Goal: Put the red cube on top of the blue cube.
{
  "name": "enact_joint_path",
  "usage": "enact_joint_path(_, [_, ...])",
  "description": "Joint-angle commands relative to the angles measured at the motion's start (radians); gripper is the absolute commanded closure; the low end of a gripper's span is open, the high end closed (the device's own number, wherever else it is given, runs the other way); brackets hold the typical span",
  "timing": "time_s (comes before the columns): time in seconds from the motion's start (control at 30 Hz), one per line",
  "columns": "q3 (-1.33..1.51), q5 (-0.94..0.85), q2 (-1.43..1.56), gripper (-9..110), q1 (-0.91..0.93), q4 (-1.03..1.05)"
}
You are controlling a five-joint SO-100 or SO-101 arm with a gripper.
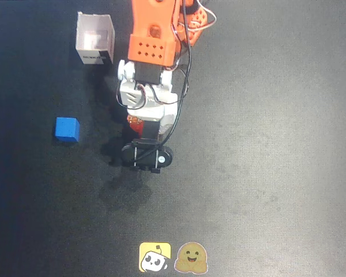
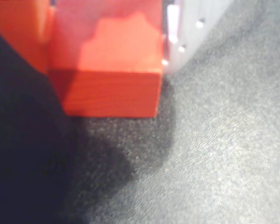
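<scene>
The red cube [image 2: 109,70] fills the top of the wrist view. It sits between an orange finger [image 2: 18,32] on its left and a white finger [image 2: 186,23] on its right. My gripper [image 2: 107,46] is shut on it, at or just above the dark mat. In the overhead view only a sliver of the red cube [image 1: 134,120] shows under the arm's white wrist, where the gripper [image 1: 136,124] is mostly hidden. The blue cube [image 1: 67,128] lies on the mat to the left of the gripper, about a hand's width away, and is out of the wrist view.
A white open box [image 1: 95,39] stands at the upper left, beside the orange arm [image 1: 153,34]. The black wrist camera [image 1: 147,156] sticks out below the gripper. Two stickers [image 1: 155,257] [image 1: 191,258] lie at the bottom edge of the dark mat [image 1: 265,144].
</scene>
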Motion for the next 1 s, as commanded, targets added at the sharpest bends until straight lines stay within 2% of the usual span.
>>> enact_joint_path(0.0, [0.002,-0.009,0.041,93,0.009,-0.011])
enact_joint_path(0.37, [-0.083,0.026,0.094,93,0.025,0.092])
enact_joint_path(0.97, [-0.437,0.054,0.123,93,0.179,0.469])
